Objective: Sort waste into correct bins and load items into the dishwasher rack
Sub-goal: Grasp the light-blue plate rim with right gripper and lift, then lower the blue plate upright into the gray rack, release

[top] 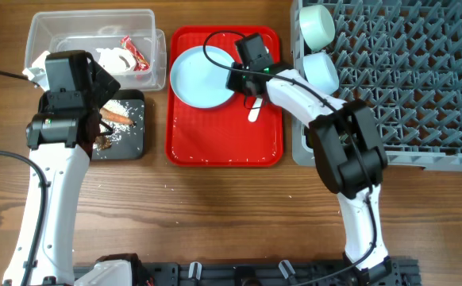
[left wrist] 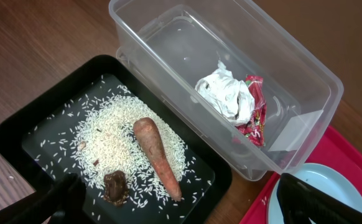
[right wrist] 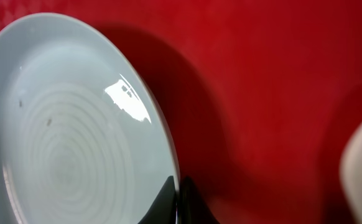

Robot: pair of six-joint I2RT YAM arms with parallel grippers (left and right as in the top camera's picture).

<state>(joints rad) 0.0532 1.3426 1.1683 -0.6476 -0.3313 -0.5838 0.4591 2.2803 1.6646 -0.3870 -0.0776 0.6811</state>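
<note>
The light blue plate [top: 201, 76] lies tilted on the red tray; my right gripper [top: 236, 78] is shut on its right rim, seen close in the right wrist view [right wrist: 176, 193] with the plate [right wrist: 63, 130]. The white spoon [top: 255, 110] lies on the tray under the arm. The clear tub [left wrist: 305, 68] holds crumpled paper [left wrist: 224, 93] and the red wrapper [left wrist: 254, 112]. The black tray [left wrist: 19, 130] holds rice [left wrist: 112, 137], the carrot stick [left wrist: 156, 155] and the brown lump [left wrist: 116, 186]. My left gripper [left wrist: 175, 205] is open above the black tray. A green bowl [top: 317, 25] and a blue bowl [top: 323, 70] stand in the rack [top: 406, 79].
The red serving tray [top: 223, 135] sits between the bins and the rack. The wooden table in front of it is clear. The yellow cup is not in view.
</note>
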